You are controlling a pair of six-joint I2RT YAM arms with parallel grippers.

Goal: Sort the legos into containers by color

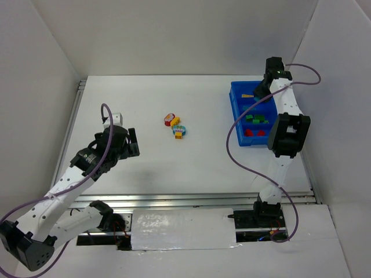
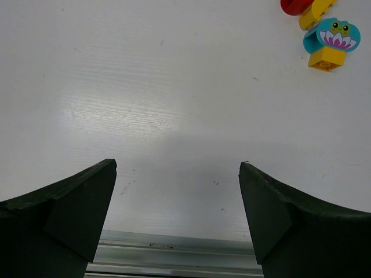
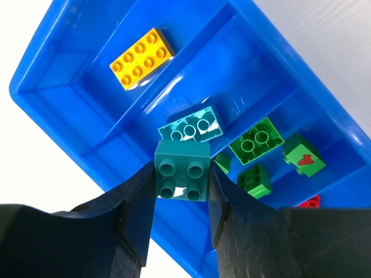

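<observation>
My right gripper [image 3: 182, 169] is shut on a teal two-by-two brick [image 3: 182, 174] and holds it above the blue bin [image 3: 58, 66], over the compartment that holds another teal brick [image 3: 192, 126]. One end compartment holds a yellow brick [image 3: 142, 58]. The compartment beyond the teal one holds green bricks [image 3: 257, 141], and a red brick [image 3: 309, 202] shows past them. My left gripper [image 2: 177, 167] is open and empty above bare table. A red brick [image 2: 295, 4], a yellow brick [image 2: 315, 13], a teal piece with a frog picture [image 2: 331, 35] and another yellow brick [image 2: 326, 58] lie ahead of it to the right.
In the top view the bin [image 1: 235, 101] stands at the far right of the table, with my right gripper [image 1: 260, 91] over its far end. The loose bricks [image 1: 175, 125] lie mid-table, right of my left gripper [image 1: 132, 143]. A metal rail [image 1: 191, 200] runs along the near edge.
</observation>
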